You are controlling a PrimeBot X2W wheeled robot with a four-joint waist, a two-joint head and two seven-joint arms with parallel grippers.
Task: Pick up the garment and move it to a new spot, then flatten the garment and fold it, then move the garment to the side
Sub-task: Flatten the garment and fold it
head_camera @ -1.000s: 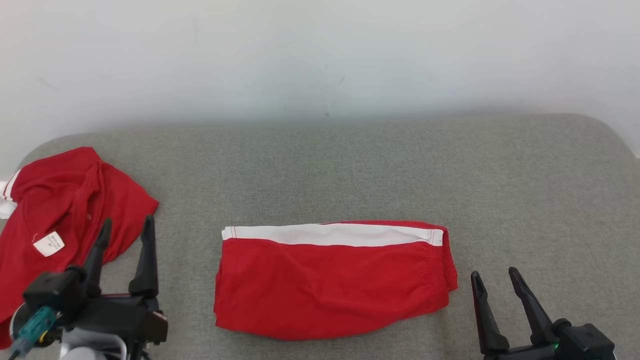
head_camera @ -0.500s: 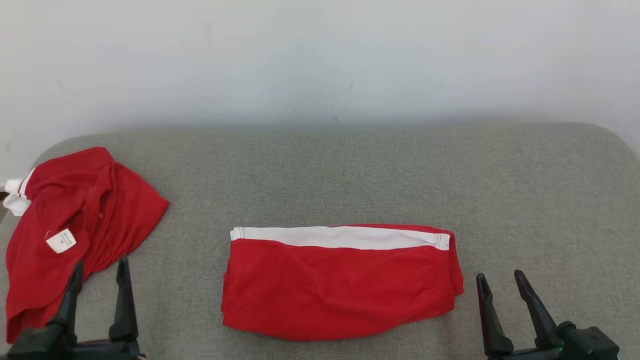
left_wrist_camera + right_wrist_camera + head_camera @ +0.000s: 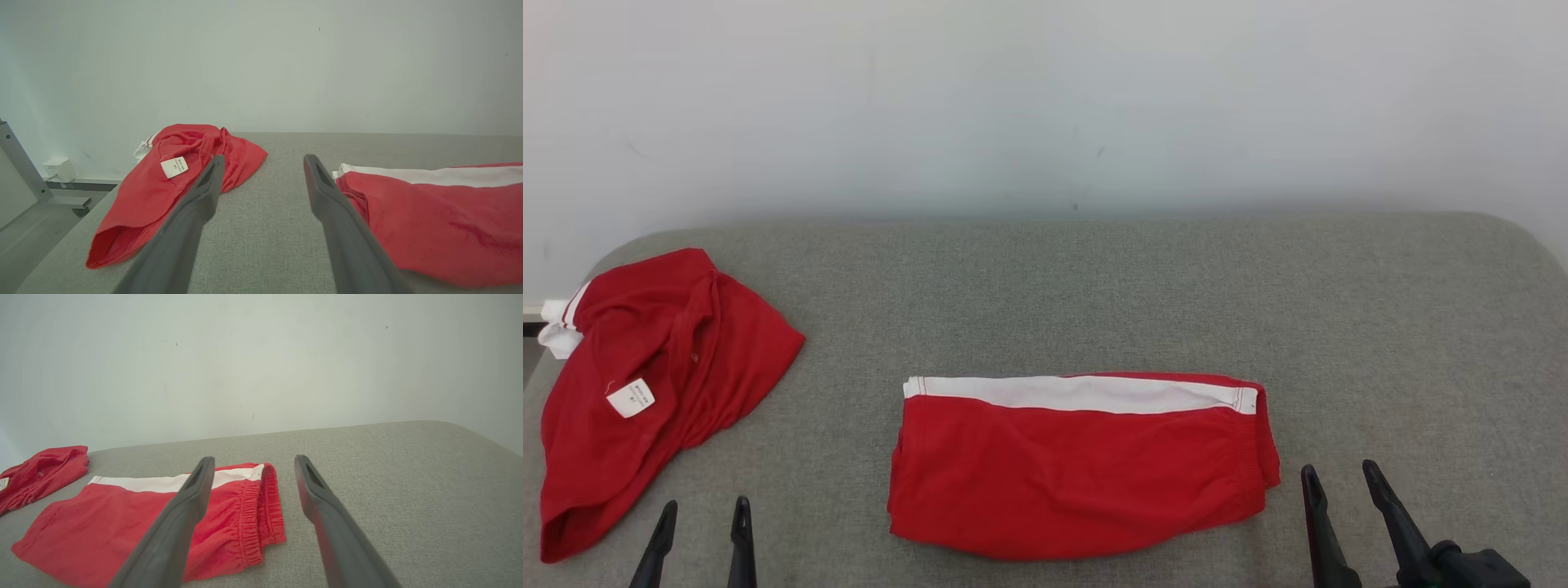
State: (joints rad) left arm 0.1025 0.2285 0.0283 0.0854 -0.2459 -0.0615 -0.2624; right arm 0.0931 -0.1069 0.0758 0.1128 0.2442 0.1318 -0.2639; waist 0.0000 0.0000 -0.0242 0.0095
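Observation:
A red garment (image 3: 1078,469) with a white stripe along its far edge lies folded into a flat rectangle at the middle front of the grey table (image 3: 1094,286). It also shows in the left wrist view (image 3: 433,216) and the right wrist view (image 3: 135,522). My left gripper (image 3: 704,514) stands open at the lower left, apart from the garment, nothing between its fingers. My right gripper (image 3: 1339,478) stands open at the lower right, just right of the garment's elastic waistband (image 3: 261,514), holding nothing.
A second red garment (image 3: 645,384) with a white label lies crumpled at the table's left edge, also in the left wrist view (image 3: 175,179). A pale wall (image 3: 1045,98) rises behind the table. A grey frame and a white box (image 3: 59,169) stand beyond the left edge.
My left gripper has drawn back toward the bottom edge, so that just its fingertips show now. The right gripper has stayed at the same height. The camera has shifted a little; both garments lie still.

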